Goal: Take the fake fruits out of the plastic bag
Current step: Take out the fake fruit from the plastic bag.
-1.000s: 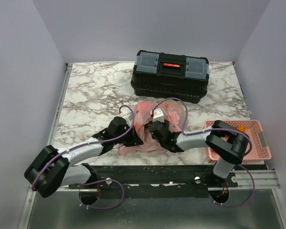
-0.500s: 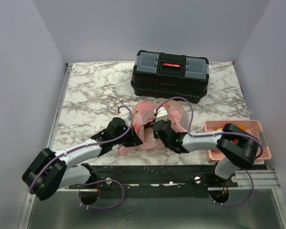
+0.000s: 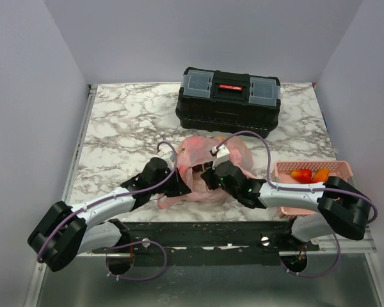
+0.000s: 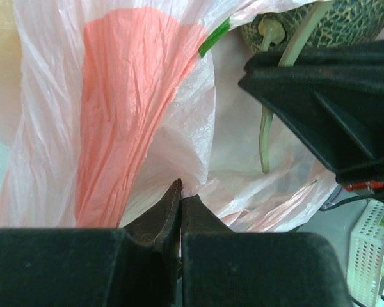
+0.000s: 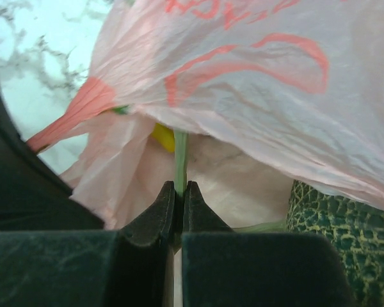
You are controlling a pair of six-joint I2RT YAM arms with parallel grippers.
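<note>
Top external view: the bag [image 3: 193,151] is seen lying crumpled on the table [image 3: 128,128], in front of the toolbox [image 3: 229,102] and between the two arms. The left gripper [image 3: 184,184] is set against the bag's near left side, and the right gripper [image 3: 207,178] is pushed into it from the right. To the right, a red fruit [image 3: 300,174] and an orange fruit [image 3: 320,174] are seen in the basket [image 3: 342,167].

On the left wrist view, the left fingers are seen pressed together on a fold of the bag's film. On the right wrist view, the right fingers are seen clamped on a thin green stem [image 5: 180,157] inside the bag's mouth. A yellow fruit [image 5: 161,136] is partly seen behind the stem, and a netted green melon [image 5: 326,224] lies to its right under the film.
</note>
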